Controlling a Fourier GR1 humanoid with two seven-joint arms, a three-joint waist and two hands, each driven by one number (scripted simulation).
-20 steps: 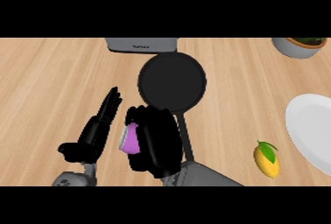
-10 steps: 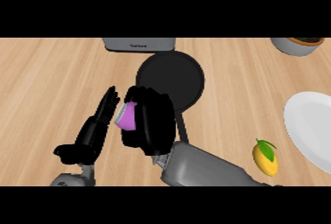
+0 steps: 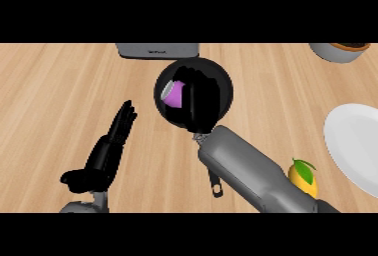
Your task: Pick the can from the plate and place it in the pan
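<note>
The right black hand [image 3: 198, 97] is now reaching over the round black pan [image 3: 218, 80], having carried the small purple can [image 3: 173, 94] there, fingers curled round it; release comes next. The left hand [image 3: 111, 147] is resting open.

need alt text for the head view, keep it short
The robot's right hand holds a purple can over the round black pan on a wooden counter. The left hand rests open at lower left; a white plate sits right.

A mango [image 3: 303, 177], grey appliance [image 3: 158, 50] and bowl [image 3: 339, 51] on the counter [image 3: 59, 90].
</note>
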